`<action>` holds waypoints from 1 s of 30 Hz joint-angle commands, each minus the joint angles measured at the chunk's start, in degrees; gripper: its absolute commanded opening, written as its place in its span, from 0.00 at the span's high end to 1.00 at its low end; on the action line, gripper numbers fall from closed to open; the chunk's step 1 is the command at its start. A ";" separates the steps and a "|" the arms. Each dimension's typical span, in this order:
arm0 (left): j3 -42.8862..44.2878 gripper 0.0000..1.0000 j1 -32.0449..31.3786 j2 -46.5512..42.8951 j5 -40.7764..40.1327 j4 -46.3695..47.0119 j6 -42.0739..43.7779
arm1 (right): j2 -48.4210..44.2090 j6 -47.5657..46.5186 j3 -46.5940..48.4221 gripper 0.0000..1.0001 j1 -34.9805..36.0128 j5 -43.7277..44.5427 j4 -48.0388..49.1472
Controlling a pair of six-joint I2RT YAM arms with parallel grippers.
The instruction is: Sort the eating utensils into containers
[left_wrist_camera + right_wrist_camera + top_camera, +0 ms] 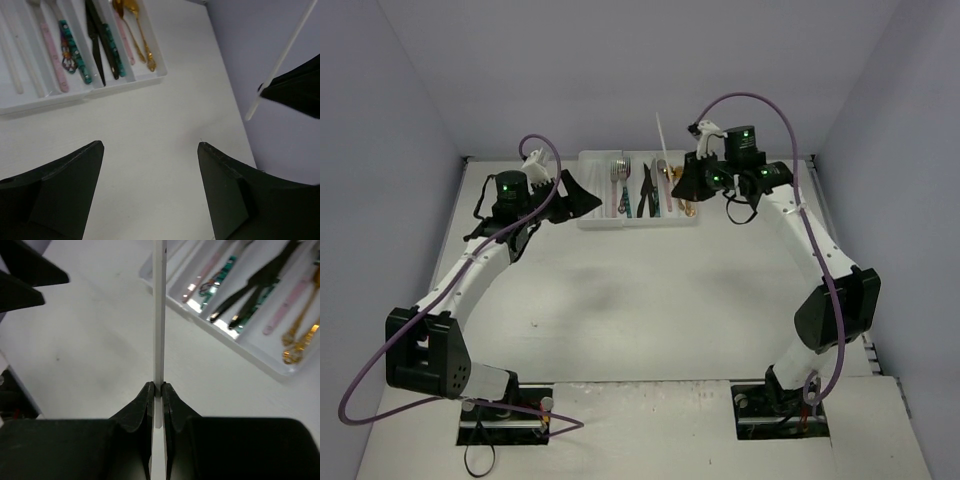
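Here, white tray (125, 82), four long slots, white pieces (16, 75) in one, pink handle (52, 55) and teal handle (75, 50) next, then black knives (97, 42), then gold spoons (136, 22), left gripper (150, 150) wide open over table (150, 115) near tray, right gripper (157, 390) clamped on white utensil (159, 315), raised near tray.

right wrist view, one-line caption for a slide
Close-up: right claw shut on a slim white utensil, filled tray beyond
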 commanded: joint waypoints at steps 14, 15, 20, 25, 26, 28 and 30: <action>1.71 0.36 -4.69 2.00 5.97 22.12 -5.66 | 3.80 7.44 1.98 1.00 13.50 -7.87 10.29; 1.91 0.41 -4.71 2.27 5.82 22.12 -5.61 | 3.85 7.33 2.04 1.00 13.73 -7.90 10.31; 2.70 0.75 -4.62 3.48 5.44 22.07 -6.03 | 3.98 7.28 2.22 1.00 14.17 -7.64 10.40; 2.94 1.00 -4.27 3.88 5.13 22.03 -6.62 | 4.29 7.51 2.46 0.52 13.69 -7.55 10.22; 2.99 1.00 -4.10 3.88 5.13 22.03 -6.60 | 4.18 7.51 2.49 0.42 13.24 -7.55 10.22; 4.71 1.00 -3.12 4.33 4.60 17.62 -3.32 | 3.32 7.51 2.21 0.20 11.37 -7.25 10.15; 8.92 1.00 -2.21 5.38 2.61 9.47 4.06 | 2.18 7.63 1.46 0.11 8.16 -7.16 10.13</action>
